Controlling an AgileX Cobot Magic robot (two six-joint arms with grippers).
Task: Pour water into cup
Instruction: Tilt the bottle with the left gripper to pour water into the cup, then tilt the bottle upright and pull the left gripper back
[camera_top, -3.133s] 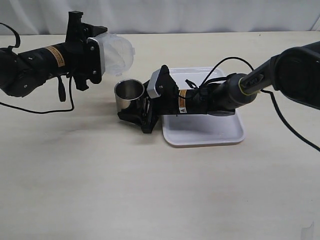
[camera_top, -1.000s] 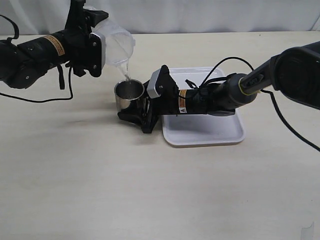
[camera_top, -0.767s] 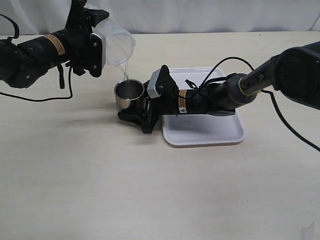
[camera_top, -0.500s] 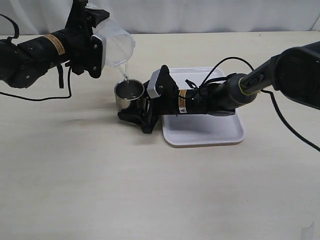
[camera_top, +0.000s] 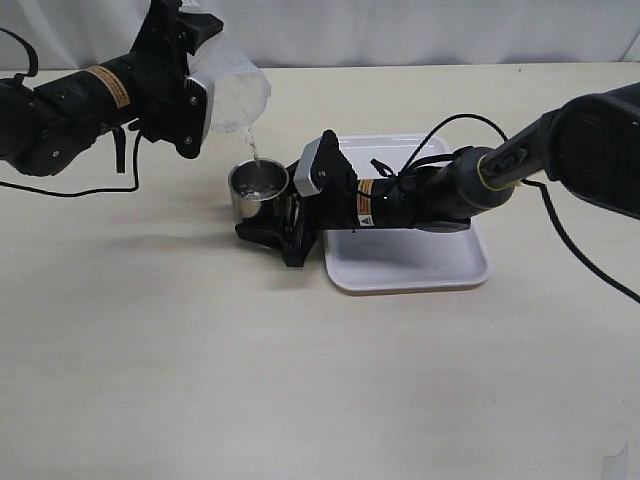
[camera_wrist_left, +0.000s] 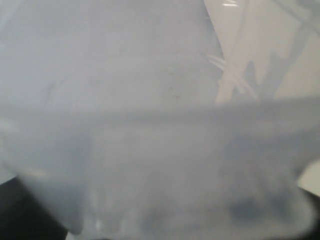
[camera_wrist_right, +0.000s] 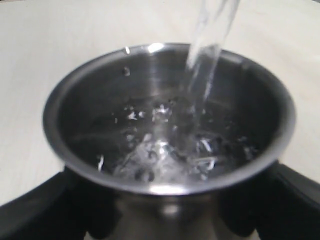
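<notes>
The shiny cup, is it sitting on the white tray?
No, the cup stands on the table beside the white tray, not on it.
</notes>
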